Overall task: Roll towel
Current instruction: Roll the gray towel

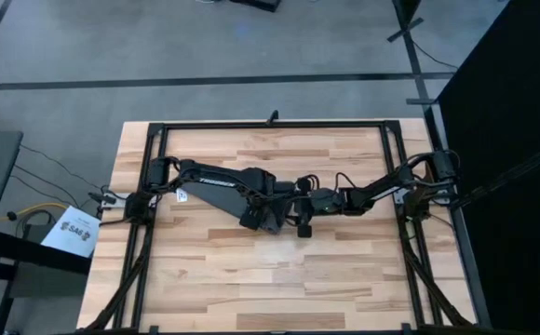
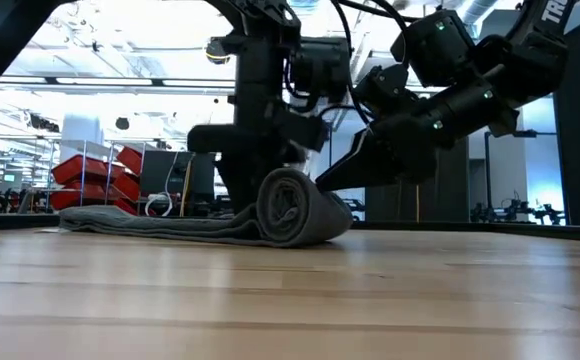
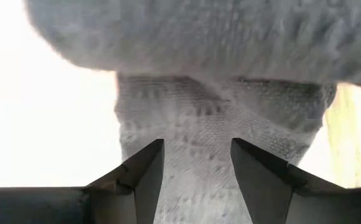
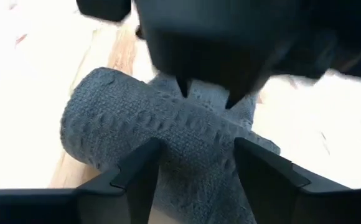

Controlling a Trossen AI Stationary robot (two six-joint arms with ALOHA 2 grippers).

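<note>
Wooden worktop (image 1: 279,279) carries our towel (image 2: 290,208), half rolled. Our left tool (image 3: 196,171) and right tool (image 4: 196,168), both spread, face each other across the roll, which lies between and beneath them.

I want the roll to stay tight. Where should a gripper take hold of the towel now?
Probably across the rolled part of the towel, coming down from above with fingers straddling it; the flat tail lies thin on the table and offers little to pinch.
</note>
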